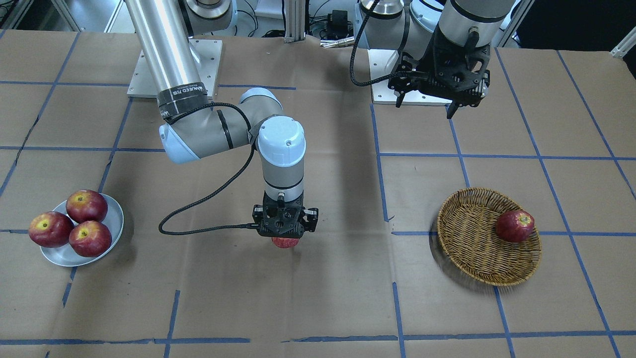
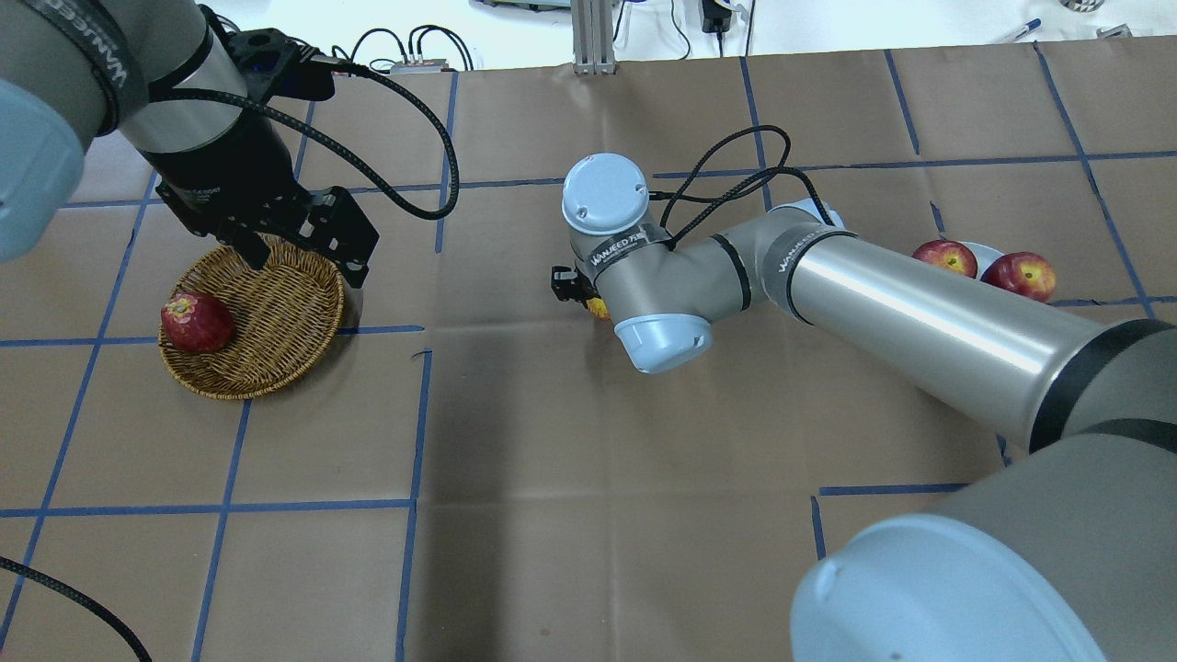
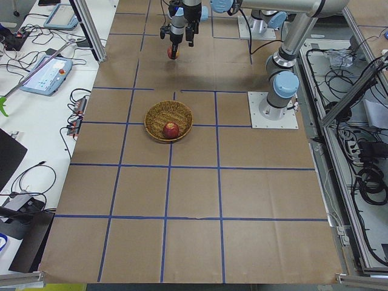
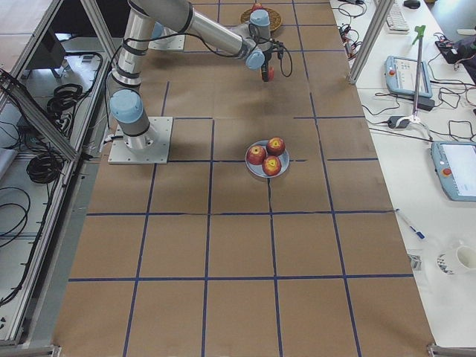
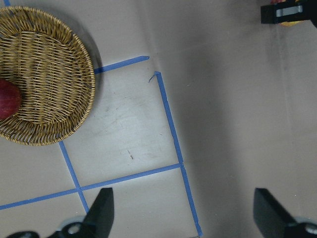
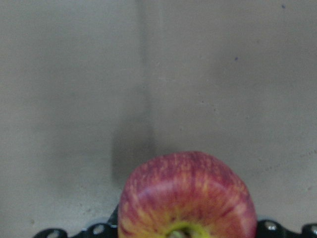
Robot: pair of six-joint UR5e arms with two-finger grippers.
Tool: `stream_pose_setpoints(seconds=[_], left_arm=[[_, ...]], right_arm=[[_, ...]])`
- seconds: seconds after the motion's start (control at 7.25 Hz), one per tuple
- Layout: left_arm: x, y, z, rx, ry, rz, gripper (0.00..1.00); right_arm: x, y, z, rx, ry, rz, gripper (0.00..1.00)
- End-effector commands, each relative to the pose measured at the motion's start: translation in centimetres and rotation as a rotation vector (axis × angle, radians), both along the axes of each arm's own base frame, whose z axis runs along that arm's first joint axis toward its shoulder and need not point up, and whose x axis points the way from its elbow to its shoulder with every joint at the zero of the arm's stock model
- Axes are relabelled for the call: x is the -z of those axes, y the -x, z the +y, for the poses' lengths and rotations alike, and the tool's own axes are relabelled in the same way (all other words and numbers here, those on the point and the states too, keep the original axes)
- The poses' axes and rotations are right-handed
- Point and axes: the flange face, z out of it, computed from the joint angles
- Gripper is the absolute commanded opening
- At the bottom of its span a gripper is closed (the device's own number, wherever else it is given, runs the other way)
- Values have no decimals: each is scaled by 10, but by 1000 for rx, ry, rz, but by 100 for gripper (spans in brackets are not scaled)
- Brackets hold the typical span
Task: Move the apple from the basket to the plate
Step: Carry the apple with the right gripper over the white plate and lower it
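Your right gripper point(image 1: 284, 227) has its jaws clamped on the apple point(image 1: 285, 243), which hangs under it over the bare middle of the table point(image 1: 328, 298), apparently clear of the paper. The wrist view shows the yellow stem hollow facing back toward the palm, so the apple sits stem-up in the grip.

What matters for your next move: the plate point(image 1: 116, 218) lies well off to the robot's right of the held apple, on the view's left in the front camera and a little nearer the robot. The basket point(image 1: 472, 248) sits about as far the other way. The right arm is the nearer one to the plate, reaching out with its elbow bent and its wrist pointing straight down.

3 apples point(image 1: 87, 206) already fill most of the plate, so I judge that you need to pick the bare spot carefully and lower gently, or the 4th may roll off the rim.

Your left gripper point(image 1: 425, 108) hangs with its jaws wide apart and empty, raised near the basket, where 1 darker apple point(image 1: 515, 226) lies against the wall.
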Motion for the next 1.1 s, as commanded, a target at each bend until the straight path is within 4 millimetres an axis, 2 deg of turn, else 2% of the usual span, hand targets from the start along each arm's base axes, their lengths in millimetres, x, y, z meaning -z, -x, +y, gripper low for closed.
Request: stream_pose_setpoints(seconds=[0.0, 0.14, 0.28, 0.41, 0.69, 0.97], left_arm=[[0, 0, 0, 0, 0, 1, 99], [0, 0, 0, 0, 0, 3, 99], [0, 0, 0, 0, -2, 3, 99], [1, 0, 0, 0, -3, 3, 99], [1, 0, 0, 1, -3, 3, 99], [1, 0, 0, 1, -5, 3, 99]], right_arm=[[-75, 33, 11, -20, -7, 13, 49], [-103, 80, 4, -35, -28, 35, 49], [-119, 131, -2, -62, -38, 51, 49], [-126, 187, -3, -115, -38, 74, 49], [-120, 309, -2, -221, -61, 113, 49], [-115, 422, -1, -316, -56, 88, 49]])
